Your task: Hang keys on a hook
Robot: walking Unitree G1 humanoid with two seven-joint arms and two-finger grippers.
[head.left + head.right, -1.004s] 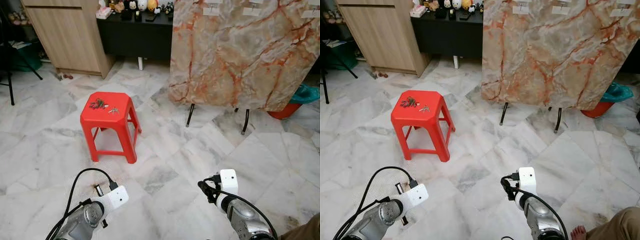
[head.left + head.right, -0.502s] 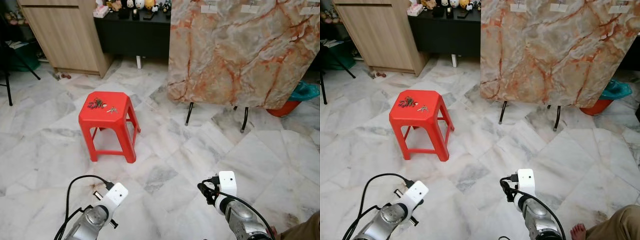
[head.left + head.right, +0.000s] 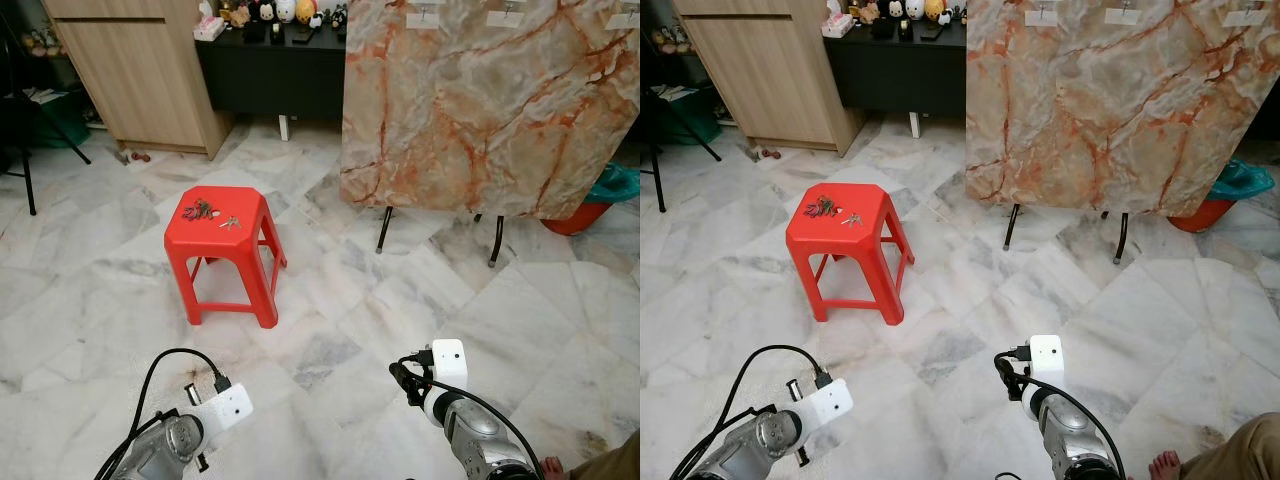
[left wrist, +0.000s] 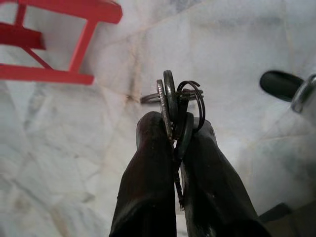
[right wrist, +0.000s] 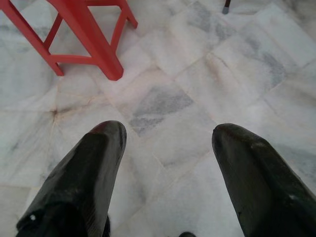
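Note:
My left gripper [image 4: 174, 129] is shut on a bunch of dark key rings [image 4: 178, 98], which stick out past its fingertips above the marble floor. That arm [image 3: 205, 418] hangs low at the bottom left. My right gripper [image 5: 168, 138] is open with nothing between its fingers, low over the floor at the bottom right [image 3: 405, 380]. Ahead on the left stands a red plastic stool [image 3: 224, 240] with more keys [image 3: 199, 209] and a small silver key [image 3: 231, 223] on its seat. A marble-patterned board [image 3: 480, 110] on thin legs stands ahead on the right, with small white hook plates [image 3: 424, 17] along its top edge.
A wooden cabinet [image 3: 140, 70] and a black sideboard [image 3: 275, 65] with small figures stand at the back. A tripod leg [image 3: 25, 180] is at far left, an orange basin [image 3: 575, 218] behind the board's right end. A person's bare foot [image 3: 1160, 465] is at bottom right.
The camera has shifted a little, so the whole scene slid slightly. Both arms stay low in about the same pose, and the left gripper still holds the key rings.

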